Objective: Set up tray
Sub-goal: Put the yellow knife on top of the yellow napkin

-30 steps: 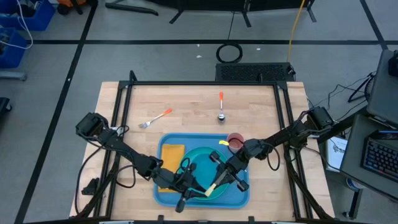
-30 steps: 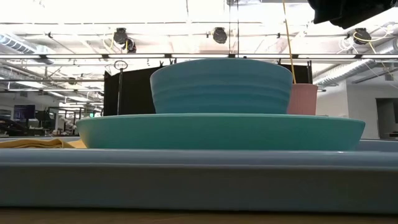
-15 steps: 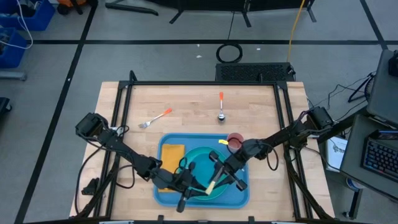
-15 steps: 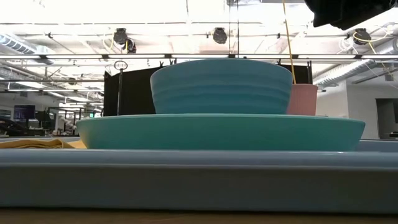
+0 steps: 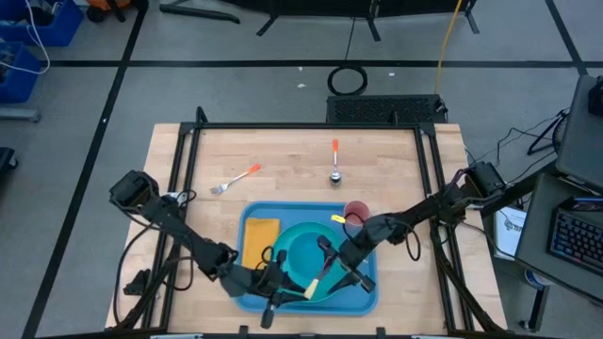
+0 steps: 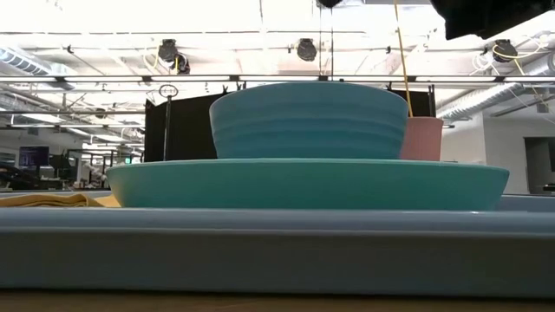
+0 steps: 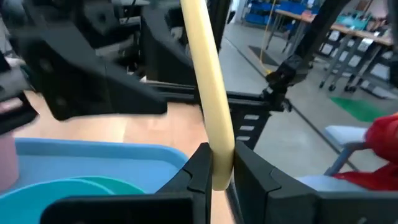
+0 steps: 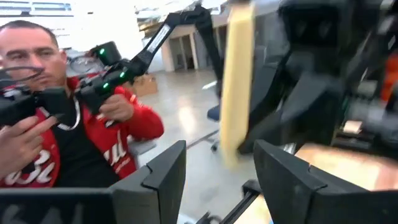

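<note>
Down at the near edge of the table, the left gripper (image 5: pixel 279 293) pinches a pale yellow stick (image 7: pixel 208 93) between its fingers (image 7: pixel 198 169) — firm hold. Just beside it over the blue tray (image 5: pixel 255 299), the right gripper (image 5: pixel 332 271) stands partly open, its fingers (image 8: pixel 163 173) clear of the stick. The tray carries a teal plate (image 6: pixel 303 183), a teal bowl (image 6: pixel 308 119), a yellow napkin (image 5: pixel 259 240) and a pink cup (image 5: pixel 357 213) — beyond, a fork (image 5: pixel 236 179) and spoon (image 5: pixel 334 162) lie on bare wood.

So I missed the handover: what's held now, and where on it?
The left claw grips a pale yellow utensil handle at one end; the right claw is open.
</note>
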`<state>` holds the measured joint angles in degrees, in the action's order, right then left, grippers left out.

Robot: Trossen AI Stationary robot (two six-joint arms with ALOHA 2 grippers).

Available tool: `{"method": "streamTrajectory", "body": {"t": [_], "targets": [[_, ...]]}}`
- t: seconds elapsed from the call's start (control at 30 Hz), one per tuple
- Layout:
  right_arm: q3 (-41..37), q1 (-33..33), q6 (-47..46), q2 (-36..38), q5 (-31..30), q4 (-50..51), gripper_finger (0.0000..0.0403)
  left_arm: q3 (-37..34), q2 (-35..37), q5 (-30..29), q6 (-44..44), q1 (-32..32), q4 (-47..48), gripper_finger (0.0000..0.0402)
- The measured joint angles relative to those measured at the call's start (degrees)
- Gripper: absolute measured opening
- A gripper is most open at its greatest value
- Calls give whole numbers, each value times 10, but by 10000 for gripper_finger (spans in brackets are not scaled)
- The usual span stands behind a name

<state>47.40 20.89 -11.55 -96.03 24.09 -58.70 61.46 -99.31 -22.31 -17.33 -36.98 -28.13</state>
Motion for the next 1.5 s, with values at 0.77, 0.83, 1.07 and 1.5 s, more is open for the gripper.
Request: {"method": "streamTrajectory", "body": {"t": [0.77,0.83,1.07,1.5], "targets": [[0,25,-26,0,0,55,169,-262,46,-323,-262,-144,-230,44],[0,24,-26,0,1,55,169,-275,45,-335,-309,-147,-222,44],[0,24,-23,0,1,59,169,-306,45,-316,-465,-148,-186,44],[0,15,-23,0,1,75,169,-337,45,-293,-669,-175,-131,44]]}}
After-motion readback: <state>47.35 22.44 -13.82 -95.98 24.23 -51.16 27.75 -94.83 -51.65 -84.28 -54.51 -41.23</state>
